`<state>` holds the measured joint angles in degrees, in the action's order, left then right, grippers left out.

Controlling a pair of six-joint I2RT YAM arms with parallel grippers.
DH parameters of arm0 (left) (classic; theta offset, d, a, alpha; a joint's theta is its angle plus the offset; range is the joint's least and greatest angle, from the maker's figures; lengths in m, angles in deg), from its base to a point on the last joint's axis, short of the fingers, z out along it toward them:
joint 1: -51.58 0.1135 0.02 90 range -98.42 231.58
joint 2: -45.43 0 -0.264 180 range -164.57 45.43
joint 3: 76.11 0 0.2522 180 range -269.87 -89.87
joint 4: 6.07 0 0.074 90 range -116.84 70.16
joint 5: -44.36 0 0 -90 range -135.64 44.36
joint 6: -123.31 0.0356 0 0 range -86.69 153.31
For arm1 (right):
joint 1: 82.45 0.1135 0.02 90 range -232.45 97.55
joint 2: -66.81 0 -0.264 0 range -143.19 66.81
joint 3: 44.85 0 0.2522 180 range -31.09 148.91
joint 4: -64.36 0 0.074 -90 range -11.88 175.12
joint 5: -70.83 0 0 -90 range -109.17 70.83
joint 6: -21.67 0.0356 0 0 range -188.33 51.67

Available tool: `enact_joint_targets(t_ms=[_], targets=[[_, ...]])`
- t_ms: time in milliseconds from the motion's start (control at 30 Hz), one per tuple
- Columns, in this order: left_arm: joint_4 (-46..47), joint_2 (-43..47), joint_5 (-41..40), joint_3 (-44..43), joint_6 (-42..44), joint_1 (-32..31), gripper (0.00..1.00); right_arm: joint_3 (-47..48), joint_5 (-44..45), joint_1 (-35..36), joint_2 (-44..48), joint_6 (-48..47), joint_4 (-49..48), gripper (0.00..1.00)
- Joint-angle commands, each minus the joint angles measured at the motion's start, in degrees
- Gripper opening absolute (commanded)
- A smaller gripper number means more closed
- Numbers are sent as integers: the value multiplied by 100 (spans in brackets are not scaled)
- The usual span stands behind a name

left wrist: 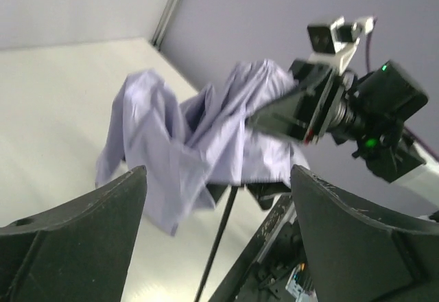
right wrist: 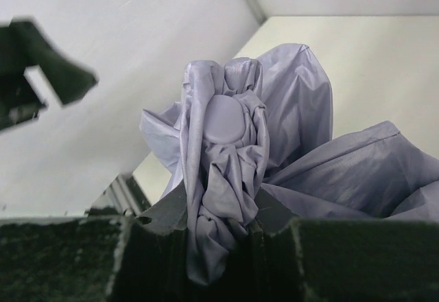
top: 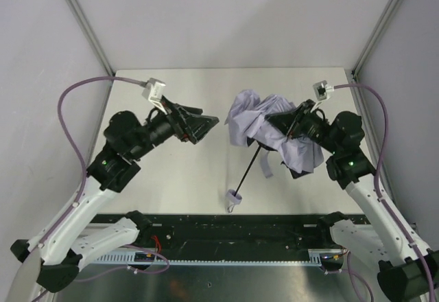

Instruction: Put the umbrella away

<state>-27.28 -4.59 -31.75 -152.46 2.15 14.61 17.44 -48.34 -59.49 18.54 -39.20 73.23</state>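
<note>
Left tool point(top: 206, 125) is wide open with nothing in it, hanging above the counter point(top: 171, 171) and pointed across at the umbrella point(top: 254, 113), well apart from it; from its own wrist view I just get the two spread fingers point(left wrist: 82, 240) with the fabric framed between them, further off. Umbrella sits right of centre; bunched lavender canopy up in the air, black shaft point(top: 250, 168) slanting down and back toward me, pale handle point(top: 234, 198) close to the near edge of the counter; can't tell if the handle is touching down or just dangling. Right tool point(top: 280, 125) is clamped on the canopy; its wrist view shows it pinching a gathered wad of cloth just below the round cap point(right wrist: 226, 118), nothing rigid as far as I can see.

So, my worries, going left to right; if I bring the left tool in for the shaft, loose folds hang near that path, so I could end up grabbing cloth instead, or knock the shaft sideways; the shaft looks drawn out long, so it's a big lever, and any swing drags the handle toward the edge, where it could slip off onto the black rail point(top: 240, 228) the arms are bolted to; and the right grip looks like slick fabric only, so the weight hanging off it could pull the cloth through the jaws and drop the whole thing; a hard tug there might strain a seam too.
</note>
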Motion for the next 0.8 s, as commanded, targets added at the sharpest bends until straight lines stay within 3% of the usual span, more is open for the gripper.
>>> enact_joint_targets(t_ms=[0, 133, 300, 367, 533, 567, 667, 733, 767], targets=[[-493, -513, -71, 244, 129, -287, 92, 77, -224, -708, -294, 794, -454, 0], [-376, -1222, -244, -66, 107, -810, 97, 77, -699, -814, -399, 836, -574, 0], [-40, -1945, -128, -452, -75, -929, 96, 77, -976, -804, -213, 695, -425, 0], [76, -2094, -10, -532, -185, -953, 89, 77, -1104, -805, -155, 635, -307, 0], [202, -1905, -83, -428, -205, -981, 58, 77, -1471, -786, -69, 195, 135, 0], [218, -1809, -95, -372, -210, -984, 58, 77, -1514, -794, -51, 92, 290, 0], [313, -1627, 152, -281, -281, -982, 83, 59, -1643, -784, 33, -16, 441, 0], [421, -1588, 376, -226, -350, -1006, 87, 53, -1701, -765, 130, 11, 457, 0], [464, -1571, 408, -178, -406, -1027, 84, 48, -1726, -766, 189, 44, 459, 0]])
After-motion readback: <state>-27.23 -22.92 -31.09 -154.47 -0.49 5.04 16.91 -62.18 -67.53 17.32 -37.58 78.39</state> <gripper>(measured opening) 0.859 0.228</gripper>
